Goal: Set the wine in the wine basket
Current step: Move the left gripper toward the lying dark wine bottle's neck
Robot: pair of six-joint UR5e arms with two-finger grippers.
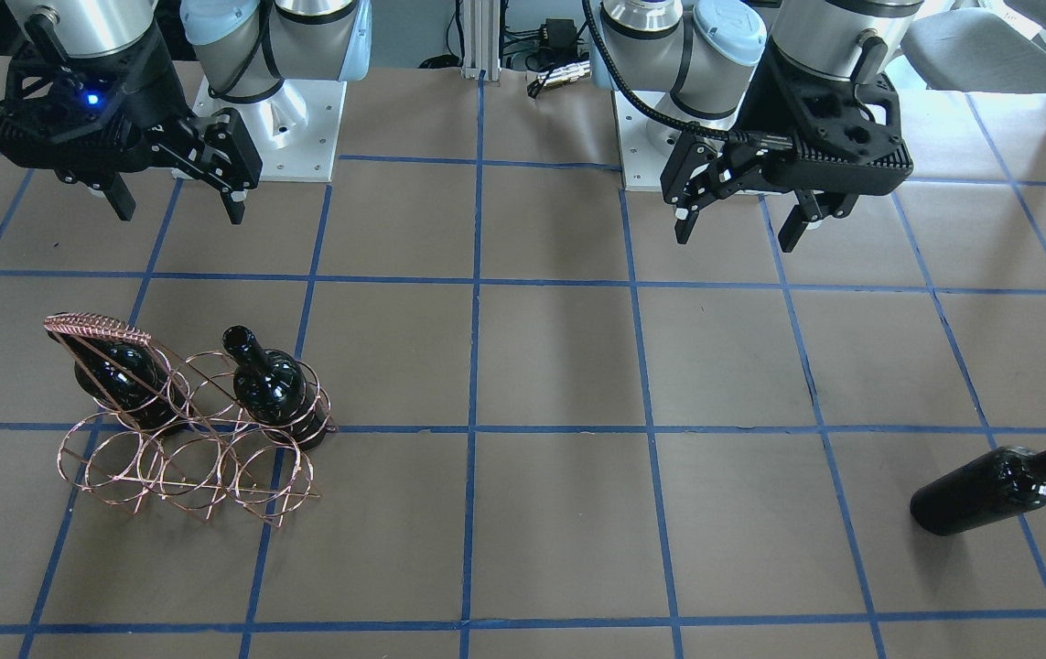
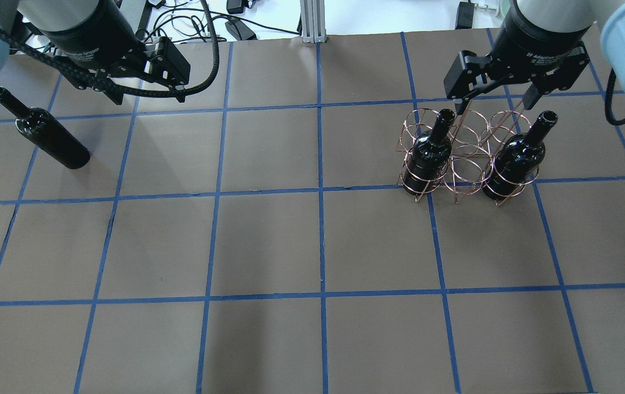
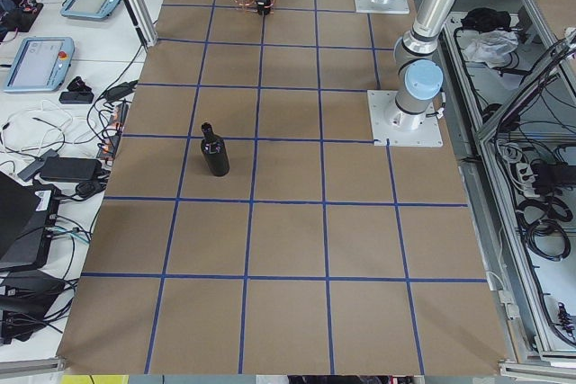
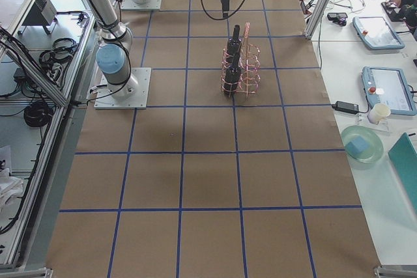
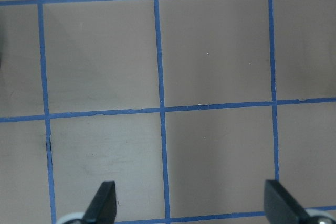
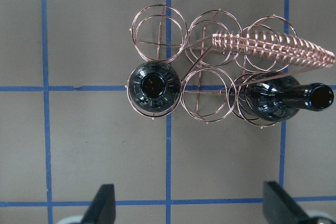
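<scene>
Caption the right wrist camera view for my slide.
Open right gripper looking down on a copper-pink wire basket with two glossy black glass wine bottles standing in the end rings of one row.

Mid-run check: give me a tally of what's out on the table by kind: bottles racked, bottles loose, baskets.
Racked: 2 (first racked bottle, second racked bottle)
Unracked: 1 (loose bottle, standing upright)
Baskets: 1 (wine basket)
Total: 4

Black bottle standing upright, well apart from copper basket.
</scene>
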